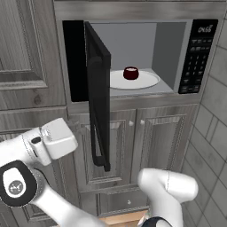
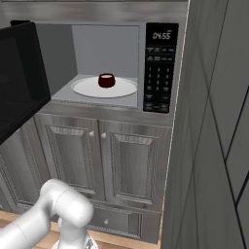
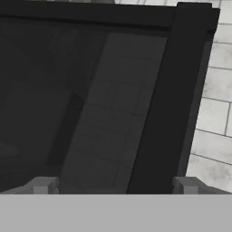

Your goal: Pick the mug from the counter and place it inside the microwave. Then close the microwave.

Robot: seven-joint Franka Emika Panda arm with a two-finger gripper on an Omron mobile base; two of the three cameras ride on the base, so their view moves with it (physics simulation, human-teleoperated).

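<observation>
1. We see the mug (image 1: 131, 73) inside the microwave (image 1: 197, 57), upright on the white turntable (image 1: 146, 81), a little back of its centre. In the right base view the mug (image 2: 106, 80) sits upper centre of the frame, on the turntable (image 2: 124, 90).
2. Nothing touches the mug; it stands alone in the grey cavity.
3. Keypad panel (image 2: 159, 68) is right of the cavity, with its display lit at the top.
4. Door (image 1: 98, 95) is open, swung out on its left hinge and seen nearly edge-on at centre-left of the left base view. In the right base view the door (image 2: 19, 80) fills the upper left.
5. In the hand view, the hand (image 3: 115, 186) sits close against the dark door glass (image 3: 68, 99), with the long black handle (image 3: 174, 99) running top to bottom right of centre.
6. Hand is spread wide and holds nothing; fingertips (image 3: 43, 185) show at lower left and lower right, well apart.
7. Grey wooden cabinets (image 2: 116, 160) sit below the microwave, and pale tiled wall (image 1: 213, 146) at right.
</observation>
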